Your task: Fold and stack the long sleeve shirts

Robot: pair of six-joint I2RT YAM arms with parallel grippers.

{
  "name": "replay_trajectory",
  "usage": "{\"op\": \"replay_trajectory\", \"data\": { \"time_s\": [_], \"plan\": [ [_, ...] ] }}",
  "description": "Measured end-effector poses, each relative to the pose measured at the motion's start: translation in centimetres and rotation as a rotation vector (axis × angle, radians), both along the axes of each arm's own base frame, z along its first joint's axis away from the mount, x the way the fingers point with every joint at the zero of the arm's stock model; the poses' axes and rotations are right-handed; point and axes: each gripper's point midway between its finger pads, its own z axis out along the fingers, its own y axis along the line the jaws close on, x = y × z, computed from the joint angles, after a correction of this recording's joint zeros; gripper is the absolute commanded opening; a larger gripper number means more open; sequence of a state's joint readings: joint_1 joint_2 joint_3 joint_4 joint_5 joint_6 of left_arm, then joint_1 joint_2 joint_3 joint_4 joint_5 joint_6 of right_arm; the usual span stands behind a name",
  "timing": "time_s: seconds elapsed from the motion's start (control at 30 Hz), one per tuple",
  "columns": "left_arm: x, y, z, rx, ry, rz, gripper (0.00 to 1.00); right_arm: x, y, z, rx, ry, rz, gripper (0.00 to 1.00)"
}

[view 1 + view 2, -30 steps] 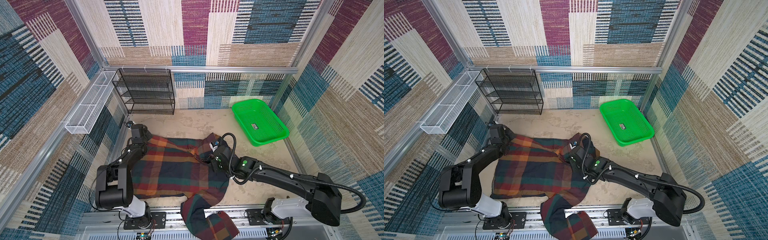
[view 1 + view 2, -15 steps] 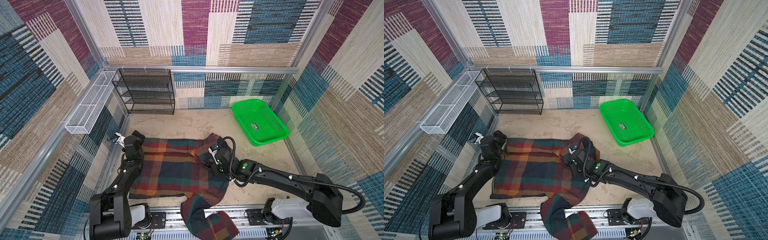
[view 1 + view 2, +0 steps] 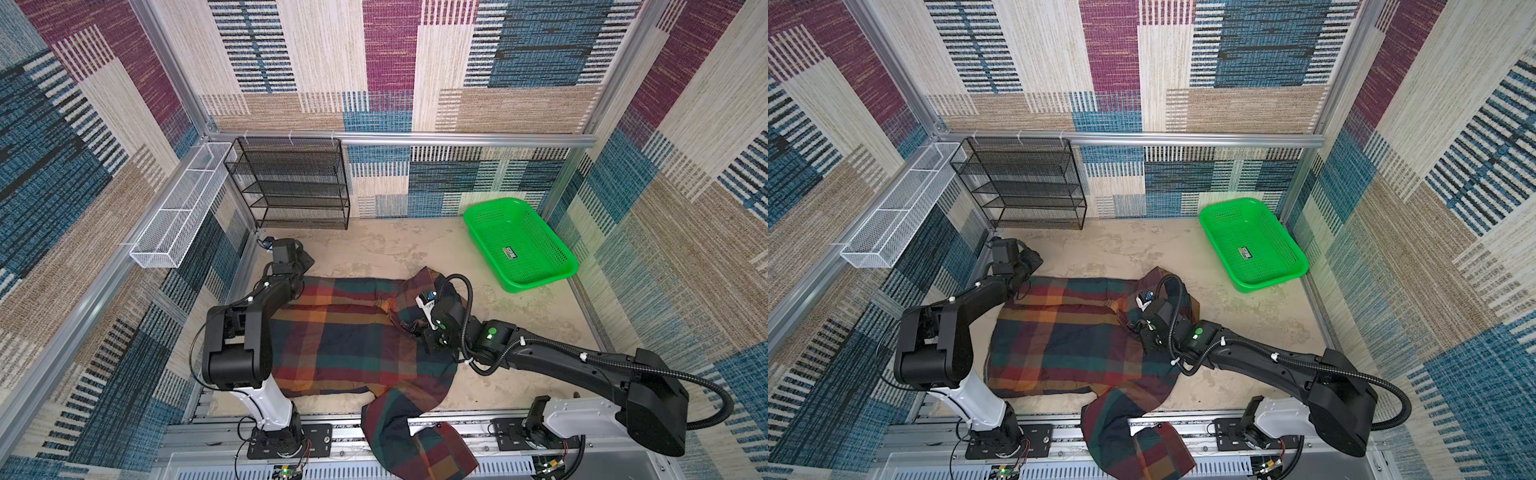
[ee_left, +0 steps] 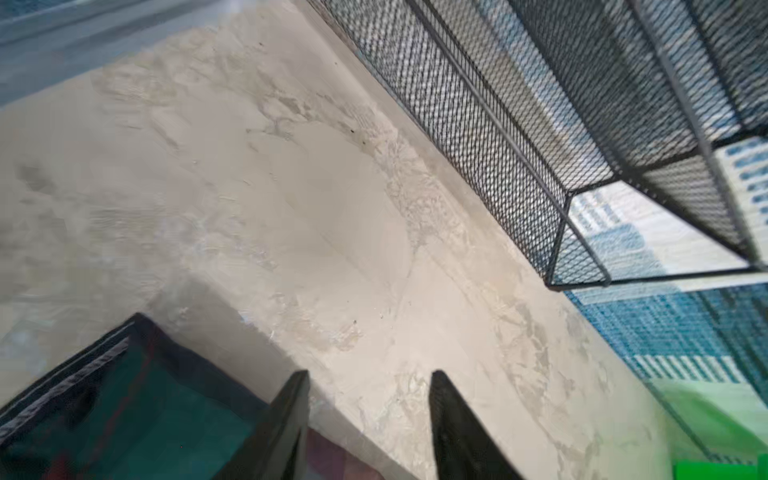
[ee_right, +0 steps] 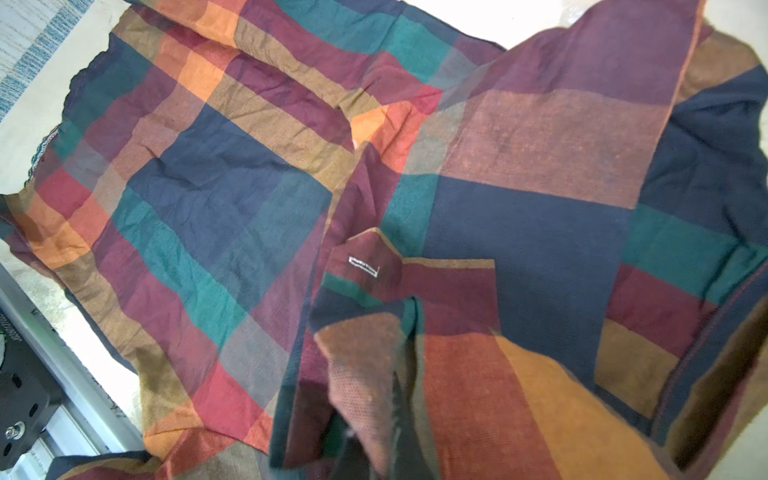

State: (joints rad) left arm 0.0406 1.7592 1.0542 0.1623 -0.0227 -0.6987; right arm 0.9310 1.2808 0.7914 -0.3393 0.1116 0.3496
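The long sleeve shirt [image 3: 345,336] [image 3: 1067,336] is a big plaid spread over the middle of the table, with one sleeve hanging over the front rail. My left gripper [image 3: 305,259] [image 3: 1034,259] stands over bare table just past the shirt's far left corner. In the left wrist view its fingers stand apart [image 4: 370,386] with only tabletop between them, and the shirt corner [image 4: 124,407] lies beside them. My right gripper [image 3: 415,328] [image 3: 1136,328] sits on the bunched right side of the shirt. It is shut on a fold of the cloth [image 5: 374,407], which drapes over the fingers.
A green basket [image 3: 519,245] [image 3: 1250,245] stands at the back right. A black mesh shelf [image 3: 291,183] [image 4: 540,124] stands against the back wall, close to the left gripper. A white wire tray [image 3: 178,208] hangs on the left wall. The hanging sleeve [image 3: 415,440] crosses the front rail.
The left gripper has let go of the shirt's far left corner, opened, swung out to the left and come back over bare table beyond that corner. The right arm has barely moved.
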Motion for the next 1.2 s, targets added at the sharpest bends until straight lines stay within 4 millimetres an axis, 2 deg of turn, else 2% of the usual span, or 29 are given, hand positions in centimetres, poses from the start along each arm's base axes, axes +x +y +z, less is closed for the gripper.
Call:
{"op": "replay_trajectory", "data": {
  "time_s": [0.03,0.13,0.23,0.37,0.53,0.6,0.63,0.7,0.77,0.9,0.93,1.1,1.17,1.2],
  "plan": [
    [-0.1,0.1,-1.0,0.006,0.030,-0.005,0.21,0.0,0.0,0.0,0.000,0.000,0.000,0.00],
    [-2.0,0.4,-3.8,0.007,0.119,-0.001,0.10,-0.1,-0.1,-0.2,-0.002,0.001,0.000,0.00],
    [-4.1,0.6,-5.4,0.003,0.174,0.005,0.01,-0.1,-0.1,-0.4,-0.005,0.003,0.000,0.00],
    [-5.6,0.4,-5.5,-0.025,0.181,0.012,0.00,-0.1,-0.1,-0.5,-0.010,0.004,0.004,0.00],
    [-10.6,1.0,-8.7,-0.135,0.258,0.094,0.00,-0.2,-0.1,-0.4,-0.004,0.000,0.012,0.00],
    [-12.4,2.0,-8.6,-0.165,0.264,0.148,0.01,-0.2,-0.1,-0.4,-0.003,-0.002,0.013,0.00],
    [-12.7,2.4,-7.9,-0.170,0.250,0.164,0.08,-0.2,-0.1,-0.4,-0.004,-0.003,0.015,0.00],
    [-12.6,2.8,-6.1,-0.167,0.204,0.176,0.17,-0.3,-0.2,-0.3,-0.004,-0.004,0.016,0.00],
    [-12.4,2.8,-5.0,-0.165,0.172,0.173,0.20,-0.3,-0.2,-0.3,-0.004,-0.007,0.018,0.00],
    [-12.5,3.1,-5.6,-0.177,0.221,0.187,0.22,-0.3,-0.2,-0.2,-0.005,-0.011,0.023,0.00],
    [-12.2,3.1,-5.4,-0.179,0.220,0.185,0.23,-0.2,-0.1,0.0,-0.001,-0.014,0.024,0.07],
    [-9.4,2.6,-1.6,-0.190,0.148,0.145,0.26,-0.4,1.0,1.7,0.045,-0.019,0.066,0.53],
    [-8.5,2.3,-0.8,-0.202,0.151,0.126,0.28,-0.7,1.5,2.8,0.073,-0.015,0.086,0.67],
    [-8.1,2.4,-0.6,-0.193,0.158,0.120,0.28,-0.9,1.9,3.8,0.098,-0.014,0.104,0.70]
  ]
}}
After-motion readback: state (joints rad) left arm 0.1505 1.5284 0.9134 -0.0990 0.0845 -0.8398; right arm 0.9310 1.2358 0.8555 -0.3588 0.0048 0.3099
